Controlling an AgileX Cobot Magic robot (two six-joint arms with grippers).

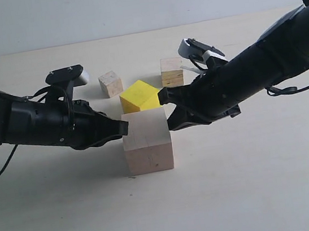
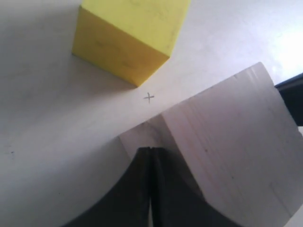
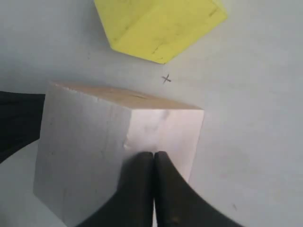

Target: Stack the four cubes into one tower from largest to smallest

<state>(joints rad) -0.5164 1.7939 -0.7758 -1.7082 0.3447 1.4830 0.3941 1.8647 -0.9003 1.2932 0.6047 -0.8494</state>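
Exterior view: the left gripper (image 1: 124,127) and right gripper (image 1: 171,124), both closed on nothing, are touching opposite faces of the smooth pale-wood cube (image 1: 146,142) between them.

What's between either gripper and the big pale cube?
Nothing visible. The left gripper and right gripper, jaws shut, sit right against opposite sides of the big pale cube; the yellow cube stands behind it, apart.

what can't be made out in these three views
- yellow cube: in the exterior view its base is hidden behind the big pale cube; both wrist views cut it off at a frame edge
- greyish cube and tan cube: outside both wrist views
- pencil cross: not seen in the exterior view, probably behind the big pale cube
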